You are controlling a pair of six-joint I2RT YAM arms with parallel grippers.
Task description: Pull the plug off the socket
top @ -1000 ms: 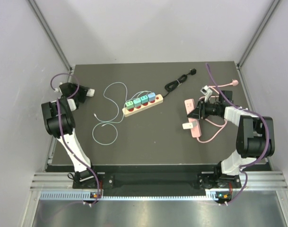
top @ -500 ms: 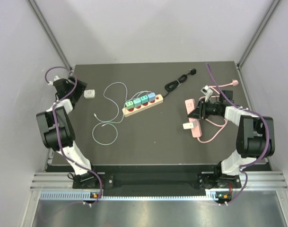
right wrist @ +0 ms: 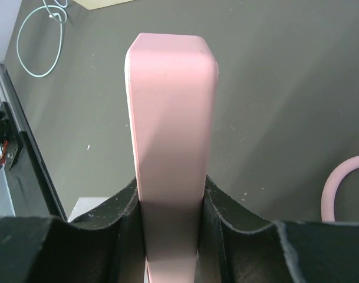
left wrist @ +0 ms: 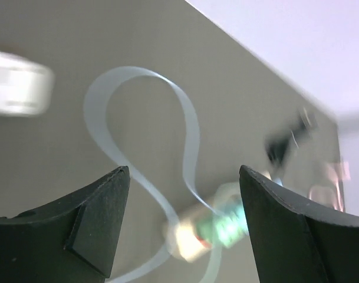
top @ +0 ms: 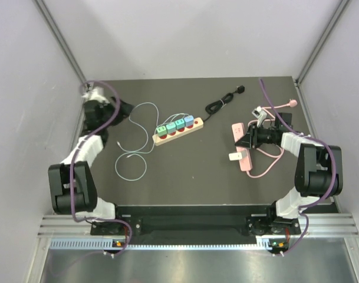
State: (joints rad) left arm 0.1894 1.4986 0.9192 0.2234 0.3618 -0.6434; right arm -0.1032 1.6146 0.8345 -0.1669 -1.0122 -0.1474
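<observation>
**Right clamped on pink strip, left spread at far-left corner**

The near band of the table (top: pixel 185 191), in front of both arms, is bare mat and has the most free room.

The white plug (top: pixel 232 157) sits just nearer than the right gripper (top: pixel 247 140). It touches the side of the pink power strip (top: pixel 243 164) that faces away from the arm. Can't tell if it is seated in a socket.

The right gripper's fingers are pressed onto the pink power strip's two long sides, pinching it firmly. Behind that gripper a pink cable (top: pixel 266 170) loops toward the right table edge, so it is cramped there. On the gripper's open side the mat is bare across to the wooden strip (top: pixel 178 130) with green and blue plugs.

The pale cable (top: pixel 131 160) coils nearer than the left gripper (left wrist: pixel 184 171), and one loop runs ahead of its fingers. The left gripper is close to the left edge, near the far corner. Its jaws are spread wide with nothing between them.

A blurred white block (left wrist: pixel 17 88) lies off to its left, apart from the fingers.

The black cord (top: pixel 221 103) lies beyond the right gripper, near the far edge.
</observation>
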